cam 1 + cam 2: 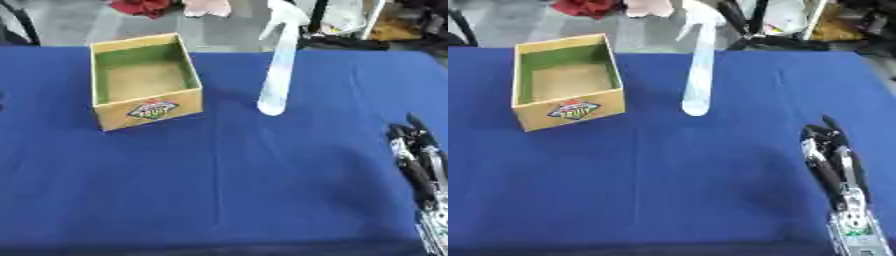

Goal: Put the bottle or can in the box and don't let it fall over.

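The open cardboard box (pixel 144 80) carries a diamond-shaped colour label (pixel 152 109) on its near wall, its writing unreadable. Right of the box, apart from it, stands a tall pale spray bottle (pixel 278 70). Well right and nearer, the right hand (pixel 829 150) hovers with straight fingers above blue cloth (pixel 236 180).

The robot's slender right hand (pixel 830 155) has black fingers with silver-grey segments; its silver wrist housing (pixel 855 231) carries a small green marking.
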{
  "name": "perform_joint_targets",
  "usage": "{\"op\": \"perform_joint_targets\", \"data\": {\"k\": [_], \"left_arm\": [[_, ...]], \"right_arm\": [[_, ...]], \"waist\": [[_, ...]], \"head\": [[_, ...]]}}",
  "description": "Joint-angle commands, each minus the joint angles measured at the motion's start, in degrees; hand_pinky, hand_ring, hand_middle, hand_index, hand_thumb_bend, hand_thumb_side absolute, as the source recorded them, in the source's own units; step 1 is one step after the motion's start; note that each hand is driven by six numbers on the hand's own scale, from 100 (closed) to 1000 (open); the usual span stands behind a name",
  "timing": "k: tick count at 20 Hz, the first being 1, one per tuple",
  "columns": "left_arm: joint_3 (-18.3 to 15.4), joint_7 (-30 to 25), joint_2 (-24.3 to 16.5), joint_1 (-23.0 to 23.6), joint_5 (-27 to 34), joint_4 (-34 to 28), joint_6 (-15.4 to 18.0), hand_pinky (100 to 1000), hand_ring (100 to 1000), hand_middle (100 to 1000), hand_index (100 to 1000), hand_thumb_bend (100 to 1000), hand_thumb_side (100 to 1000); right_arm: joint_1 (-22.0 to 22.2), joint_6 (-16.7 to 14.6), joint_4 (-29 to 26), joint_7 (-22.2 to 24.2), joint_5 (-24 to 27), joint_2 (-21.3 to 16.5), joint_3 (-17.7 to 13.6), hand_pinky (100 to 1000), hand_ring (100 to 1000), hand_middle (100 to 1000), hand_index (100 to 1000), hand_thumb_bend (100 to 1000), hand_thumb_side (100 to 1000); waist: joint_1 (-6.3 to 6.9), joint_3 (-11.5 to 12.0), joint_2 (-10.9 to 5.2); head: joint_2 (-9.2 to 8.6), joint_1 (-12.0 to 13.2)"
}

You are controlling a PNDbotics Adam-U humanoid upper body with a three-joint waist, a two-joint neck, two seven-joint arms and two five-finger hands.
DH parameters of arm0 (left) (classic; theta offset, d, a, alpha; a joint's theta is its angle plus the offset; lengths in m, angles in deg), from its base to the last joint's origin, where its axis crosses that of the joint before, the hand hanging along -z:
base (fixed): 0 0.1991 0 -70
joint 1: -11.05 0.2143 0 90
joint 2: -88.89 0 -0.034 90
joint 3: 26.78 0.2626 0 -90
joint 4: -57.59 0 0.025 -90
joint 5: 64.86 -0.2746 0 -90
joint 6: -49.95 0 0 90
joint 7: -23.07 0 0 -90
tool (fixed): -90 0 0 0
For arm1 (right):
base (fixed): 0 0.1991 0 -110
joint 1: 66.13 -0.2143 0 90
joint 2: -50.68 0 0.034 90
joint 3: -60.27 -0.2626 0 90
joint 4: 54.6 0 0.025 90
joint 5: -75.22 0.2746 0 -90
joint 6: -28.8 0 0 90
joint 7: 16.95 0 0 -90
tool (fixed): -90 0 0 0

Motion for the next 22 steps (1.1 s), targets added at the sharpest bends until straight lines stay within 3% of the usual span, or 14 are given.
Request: {"op": "perform_joint_targets", "data": {"k": [1, 22], "left_arm": [[-0.3, -0.1, -0.9, -0.3, 0.0, -1.1, 0.1, 830, 782, 871, 940, 622, 855], [-0.4, -0.1, -0.9, -0.2, -0.1, -1.2, 0.1, 829, 782, 871, 940, 629, 850]], "right_arm": [[-0.5, -0.2, -1.5, 0.0, 0.1, -1.0, -0.3, 867, 826, 789, 983, 175, 619], [-0.4, -0.2, -1.5, 0.1, 0.1, -0.9, -0.3, 867, 826, 789, 983, 177, 619]], "waist": [[0.12, 0.1, -0.99], [0.15, 0.0, -1.1]], "head": [[0.3, 0.2], [0.3, 0.3]]}}
